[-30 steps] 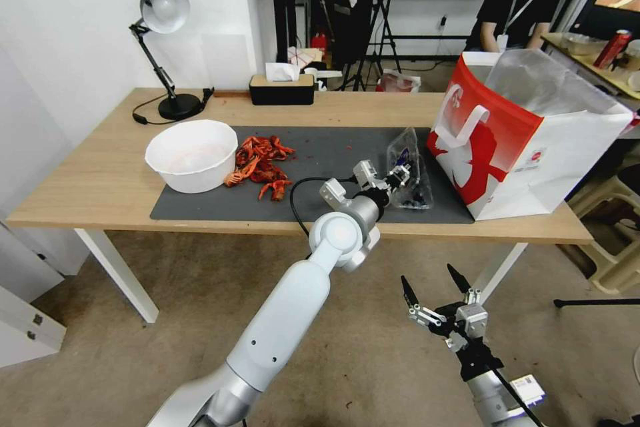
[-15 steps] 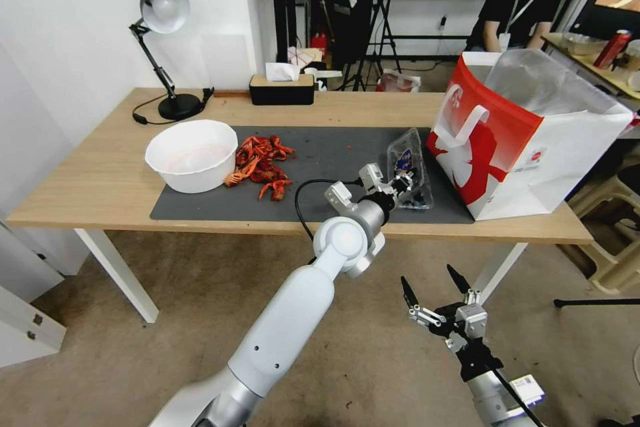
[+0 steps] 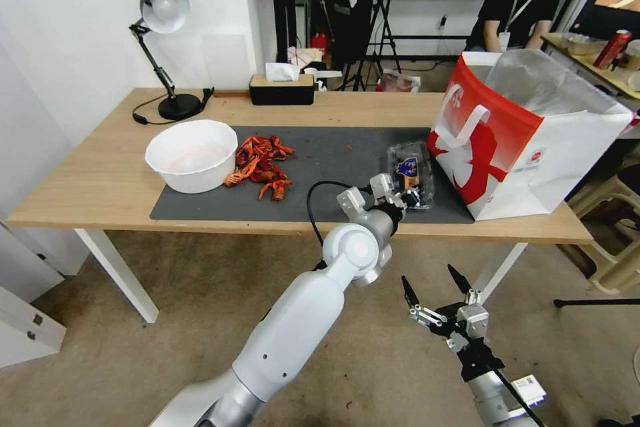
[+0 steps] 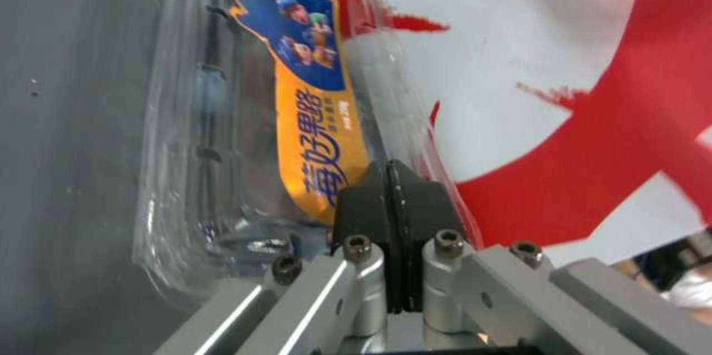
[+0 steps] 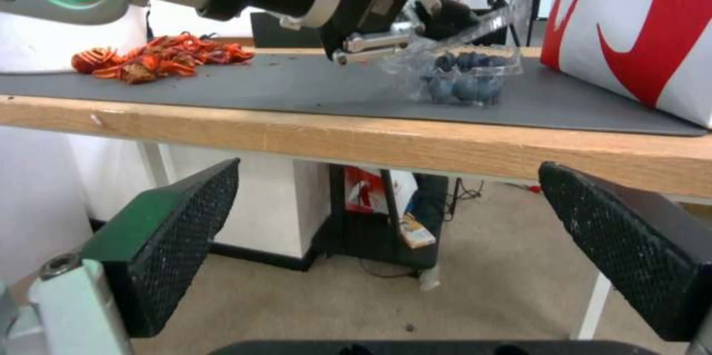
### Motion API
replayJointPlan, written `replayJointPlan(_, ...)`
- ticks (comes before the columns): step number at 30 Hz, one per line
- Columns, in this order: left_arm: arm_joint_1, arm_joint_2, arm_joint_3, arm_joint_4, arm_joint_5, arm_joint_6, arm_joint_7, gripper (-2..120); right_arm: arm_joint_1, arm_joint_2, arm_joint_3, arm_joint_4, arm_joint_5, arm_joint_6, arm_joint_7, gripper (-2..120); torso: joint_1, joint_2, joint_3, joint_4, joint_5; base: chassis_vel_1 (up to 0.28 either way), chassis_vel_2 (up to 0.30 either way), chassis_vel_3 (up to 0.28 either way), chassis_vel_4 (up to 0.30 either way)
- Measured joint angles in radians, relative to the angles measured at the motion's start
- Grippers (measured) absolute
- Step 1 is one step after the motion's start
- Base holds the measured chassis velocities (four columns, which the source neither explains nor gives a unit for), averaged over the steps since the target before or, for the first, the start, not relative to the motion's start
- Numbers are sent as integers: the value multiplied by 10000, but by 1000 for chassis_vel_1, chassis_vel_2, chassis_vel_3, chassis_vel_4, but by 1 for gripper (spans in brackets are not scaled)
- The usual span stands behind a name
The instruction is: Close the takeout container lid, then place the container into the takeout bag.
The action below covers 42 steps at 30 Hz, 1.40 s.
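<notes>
Sitting on the tabletop (image 3: 107,180), largest first: takeout bag (image 3: 513,147) at the right end, upright, mouth open upward, foil lining showing. Dark mat (image 3: 313,167) covers the middle. White bowl (image 3: 192,155) and a red shell pile (image 3: 261,165) lie well apart to the left, out of the way.

Takeout container (image 3: 411,175) is on the mat just beside the bag's red face, blueberries inside. Long axis runs roughly away from the robot, parallel to that bag face. Lid (image 4: 311,116) is down or nearly down over the base; can't tell if the latch has snapped.

Left end effector (image 3: 407,195) is at the container's near end, fingers pressed together on the lid's front edge, label side up in the left wrist view. The container lies straight ahead of it, the bag just beyond to the right.

Right end effector (image 3: 437,293) hangs below tabletop height in front of the near edge, fingers spread wide, holding nothing. Left arm is clearly the nearer one.

Judgement: the key relation is container low and beside the bag's tall wall, so going in means lifting above the rim, then moving right. Free room above; tight gap sideways. Container's near end sits close to the mat's front edge.
</notes>
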Motion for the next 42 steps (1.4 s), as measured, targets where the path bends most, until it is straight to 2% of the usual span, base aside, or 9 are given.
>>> replayJointPlan(7,-99,0,249,-4,581,155,-330,0,87,-45,77,28,215,-72,-67,100,2,0,0,-1,0,0,0,0,0)
replayJointPlan(16,-159,0,281,107,722,234,-497,0,372,-225,383,201,1531,-432,-880,100,2,0,0,-1,0,0,0,0,0)
replayJointPlan(19,-177,0,232,109,687,232,-523,0,683,-408,629,356,2921,-883,-1570,100,1,1,0,-1,0,0,0,0,0)
replayJointPlan(20,-177,0,232,109,687,232,-523,0,683,-408,629,356,2921,-883,-1570,100,1,1,0,-1,0,0,0,0,0)
replayJointPlan(25,-177,0,176,108,646,216,-524,0,1442,-658,1075,654,5540,-1957,-1982,100,1,0,0,0,0,0,0,0,0)
replayJointPlan(27,-170,0,158,109,631,205,-524,0,1887,-772,1271,777,6773,-2627,-1891,100,2,0,0,0,0,0,0,0,0)
replayJointPlan(30,-166,0,142,109,622,190,-523,0,2308,-850,1345,830,7658,-3251,-1690,100,2,0,0,0,0,0,0,0,0)
replayJointPlan(36,-173,6,131,110,593,170,-522,0,2765,-875,1205,835,8561,-4001,-1227,100,2,0,1,0,0,0,0,0,0)
replayJointPlan(42,-215,9,168,112,553,142,-523,0,3586,-837,897,793,9813,-4940,167,100,0,0,0,0,0,0,0,0,0)
